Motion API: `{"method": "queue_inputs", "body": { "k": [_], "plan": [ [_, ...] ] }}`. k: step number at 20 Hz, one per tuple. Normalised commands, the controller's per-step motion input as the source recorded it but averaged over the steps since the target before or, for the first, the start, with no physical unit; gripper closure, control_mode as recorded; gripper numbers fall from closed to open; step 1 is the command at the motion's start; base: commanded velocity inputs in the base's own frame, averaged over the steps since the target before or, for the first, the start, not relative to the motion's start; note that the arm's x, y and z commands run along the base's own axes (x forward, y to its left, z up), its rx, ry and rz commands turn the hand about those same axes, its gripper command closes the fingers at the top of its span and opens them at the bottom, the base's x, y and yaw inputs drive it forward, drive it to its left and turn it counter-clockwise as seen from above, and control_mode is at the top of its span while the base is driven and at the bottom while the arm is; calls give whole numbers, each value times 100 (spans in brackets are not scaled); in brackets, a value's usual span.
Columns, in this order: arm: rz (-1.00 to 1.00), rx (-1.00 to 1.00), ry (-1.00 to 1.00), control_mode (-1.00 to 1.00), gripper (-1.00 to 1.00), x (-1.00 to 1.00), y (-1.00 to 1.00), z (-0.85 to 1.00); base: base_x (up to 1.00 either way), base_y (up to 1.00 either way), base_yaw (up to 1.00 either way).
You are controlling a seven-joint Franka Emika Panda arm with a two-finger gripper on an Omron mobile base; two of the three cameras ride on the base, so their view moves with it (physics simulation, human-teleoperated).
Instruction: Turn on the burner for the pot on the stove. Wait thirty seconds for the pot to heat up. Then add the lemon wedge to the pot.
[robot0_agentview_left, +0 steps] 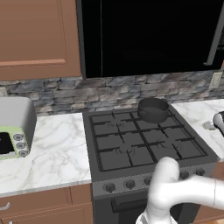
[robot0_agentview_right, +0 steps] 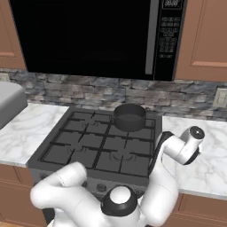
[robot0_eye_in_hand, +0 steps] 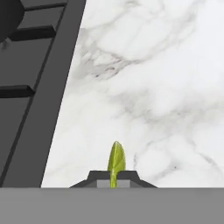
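The small dark grey pot point(robot0_agentview_left: 153, 109) point(robot0_agentview_right: 129, 117) stands on the back right section of the black stove point(robot0_agentview_left: 131, 144) point(robot0_agentview_right: 88, 146). Its burner is hidden beneath it. My gripper point(robot0_eye_in_hand: 113, 178) is shut on the lemon wedge point(robot0_eye_in_hand: 116, 158), a thin yellow-green sliver standing up between the two fingertips. It hangs above the white marble counter point(robot0_eye_in_hand: 148, 87), just right of the stove's edge point(robot0_eye_in_hand: 43, 113). In the right base view the wrist point(robot0_agentview_right: 188, 144) reaches over that counter, to the right of the pot.
A row of round knobs point(robot0_agentview_left: 129, 184) runs along the stove front. A black microwave point(robot0_agentview_right: 88, 35) hangs above the range. A grey and green appliance point(robot0_agentview_left: 15, 127) sits on the left counter. The stone backsplash point(robot0_agentview_left: 87, 94) closes off the back.
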Motion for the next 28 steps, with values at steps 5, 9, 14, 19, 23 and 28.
{"method": "queue_inputs", "body": {
  "k": [5, 9, 14, 19, 23, 28],
  "plan": [
    [1, 0, -30, -100, 100, -8, 0, 60, 0, 0, 0],
    [3, 4, -16, -100, 100, 0, 0, 67, 0, 0, 0],
    [3, 6, -9, -100, 100, 0, 0, 79, 0, 0, 0],
    [4, 9, -1, -100, 100, 0, 0, 58, 0, 0, 0],
    [5, 10, -8, -100, 100, -3, 11, 25, 0, 0, 0],
    [5, 10, -13, -100, 100, 0, 27, 24, 0, 0, 0]
  ]
}}
